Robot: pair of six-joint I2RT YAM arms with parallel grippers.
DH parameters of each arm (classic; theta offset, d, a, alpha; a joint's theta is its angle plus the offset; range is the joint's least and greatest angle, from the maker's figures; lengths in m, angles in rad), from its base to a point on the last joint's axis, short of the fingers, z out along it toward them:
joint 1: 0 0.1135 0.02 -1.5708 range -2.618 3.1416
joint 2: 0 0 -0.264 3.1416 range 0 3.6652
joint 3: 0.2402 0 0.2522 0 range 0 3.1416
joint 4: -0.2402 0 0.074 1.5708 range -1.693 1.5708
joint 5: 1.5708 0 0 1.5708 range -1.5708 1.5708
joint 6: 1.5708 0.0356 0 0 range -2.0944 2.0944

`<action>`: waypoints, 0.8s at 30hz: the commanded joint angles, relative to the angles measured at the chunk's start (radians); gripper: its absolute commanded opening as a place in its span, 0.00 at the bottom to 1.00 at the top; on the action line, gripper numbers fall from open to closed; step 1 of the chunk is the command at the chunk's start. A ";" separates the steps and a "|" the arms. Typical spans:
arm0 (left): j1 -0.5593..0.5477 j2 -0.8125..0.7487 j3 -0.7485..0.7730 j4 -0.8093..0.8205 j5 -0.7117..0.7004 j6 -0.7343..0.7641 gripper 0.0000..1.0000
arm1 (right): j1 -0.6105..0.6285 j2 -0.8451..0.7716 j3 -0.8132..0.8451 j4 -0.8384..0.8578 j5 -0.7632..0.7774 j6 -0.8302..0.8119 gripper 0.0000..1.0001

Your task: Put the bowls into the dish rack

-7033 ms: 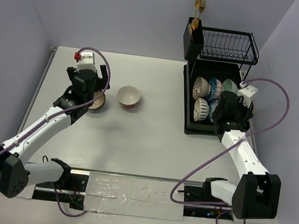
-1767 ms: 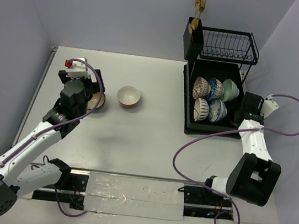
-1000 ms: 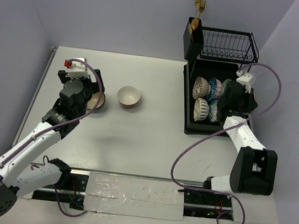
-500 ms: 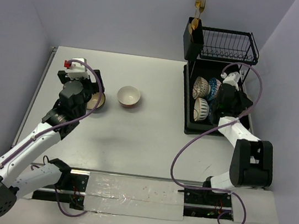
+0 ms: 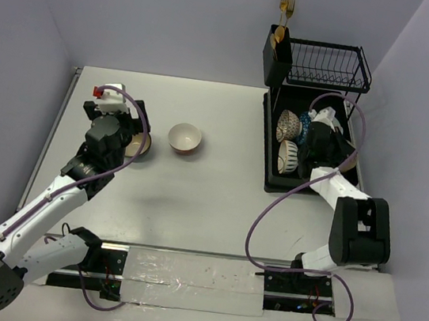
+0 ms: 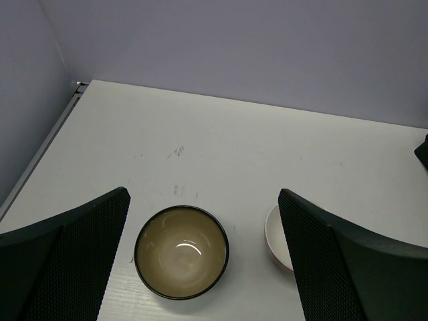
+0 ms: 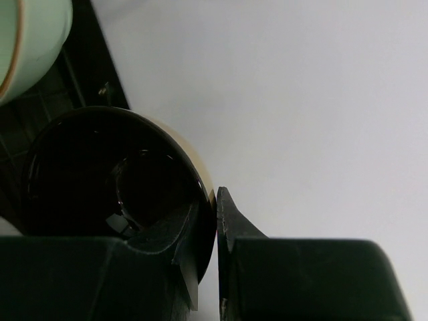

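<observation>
Left claw wide open, empty, tan bowl under it; right claw pinching rim of dark bowl in rack

no legible text or labels anywhere

Dish rack stands at the right rear of the worktop. Cutlery holder sits at its rear-left corner with forks upright in it. Wire shelf runs across the rack's back. In the rack's left side, rear bowl stands behind front bowl. Right tool is in the rack, fingers astride the wall of a racked bowl. At worktop left, left tool hangs above an upright bowl. A second bowl lies just right of it, apart.
</observation>
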 commanded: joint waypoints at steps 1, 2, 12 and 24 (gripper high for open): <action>-0.010 0.001 -0.001 0.040 -0.004 0.014 0.99 | 0.008 0.016 0.016 -0.013 0.018 -0.001 0.00; -0.011 0.002 -0.003 0.042 -0.006 0.015 0.99 | 0.008 0.020 0.012 -0.017 0.018 -0.007 0.00; -0.028 0.004 -0.009 0.051 -0.014 0.023 0.99 | 0.012 0.046 -0.013 0.035 0.061 -0.042 0.00; -0.031 -0.009 -0.010 0.056 -0.021 0.034 0.99 | 0.053 0.124 -0.043 0.223 0.124 -0.176 0.00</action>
